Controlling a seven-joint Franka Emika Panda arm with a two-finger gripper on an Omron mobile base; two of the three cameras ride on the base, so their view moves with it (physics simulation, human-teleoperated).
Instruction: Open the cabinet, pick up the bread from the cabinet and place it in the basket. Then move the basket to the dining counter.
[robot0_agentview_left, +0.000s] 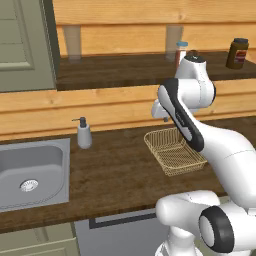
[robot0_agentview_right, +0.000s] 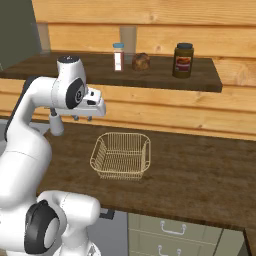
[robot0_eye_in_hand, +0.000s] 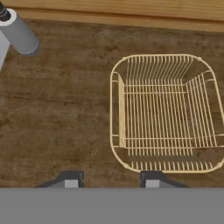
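The bread (robot0_agentview_right: 141, 61), a small rounded brown lump, lies on the open cabinet's shelf (robot0_agentview_right: 210, 80) between a shaker and a dark jar. A separate cabinet stands closed at the left. The tan wire basket (robot0_agentview_right: 121, 155) (robot0_agentview_left: 174, 149) (robot0_eye_in_hand: 164, 111) sits empty on the dark wood worktop. My gripper (robot0_eye_in_hand: 111, 181) (robot0_agentview_right: 82, 117) hangs open above the worktop, pointing down, just left of the basket and well below and left of the bread. Nothing is between its fingers. The dining counter is out of view.
A red-labelled shaker (robot0_agentview_right: 118, 56) and a dark jar with a black lid (robot0_agentview_right: 183, 60) share the shelf. A grey soap dispenser (robot0_agentview_left: 83, 133) (robot0_eye_in_hand: 19, 33) and a steel sink (robot0_agentview_left: 30, 170) lie left of the gripper. Drawers (robot0_agentview_right: 172, 227) sit under the worktop's front edge.
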